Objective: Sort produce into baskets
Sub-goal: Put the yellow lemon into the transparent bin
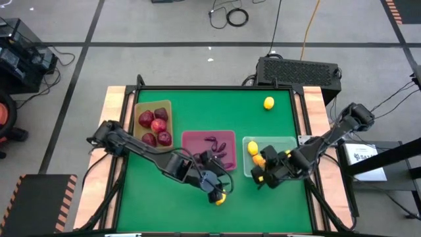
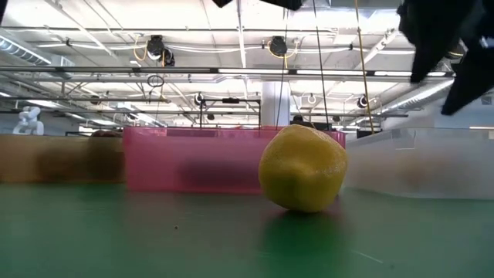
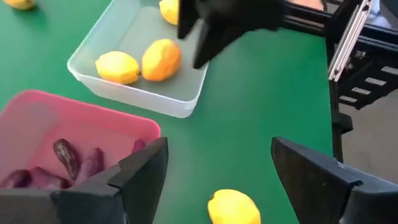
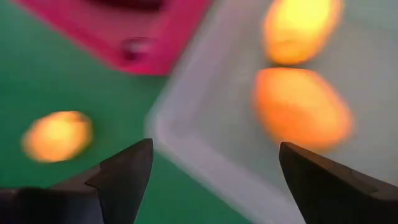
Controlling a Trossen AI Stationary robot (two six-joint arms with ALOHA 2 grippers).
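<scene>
Here the left gripper (image 3: 214,180) hangs with fingers spread over a lemon (image 3: 233,207) on the green table (image 1: 197,210), the pink tray (image 1: 208,150) of eggplants (image 3: 66,157) just beside it. Nearby, the right gripper (image 4: 214,177), fingers apart, hovers at the clear tray's (image 1: 279,145) corner above two lemons (image 3: 140,62). Another lemon (image 1: 268,103) lies well apart.

Left gripper (image 3: 214,171): fingers spread wide, hanging over the green table (image 3: 261,106)
Loose lemon (image 3: 233,207): on the table between the fingertips, touched by neither
Clear tray (image 3: 134,94): holds two lemons (image 3: 140,63) side by side, with part of a third (image 3: 168,10) at its far end
Pink tray (image 3: 74,115): just beside the clear tray, with dark-purple eggplant pieces (image 3: 68,158) inside
Dark arm (image 3: 233,22): the other arm, above the clear tray's far end
Far lemon (image 3: 17,4): on the table, well apart from the trays
</scene>
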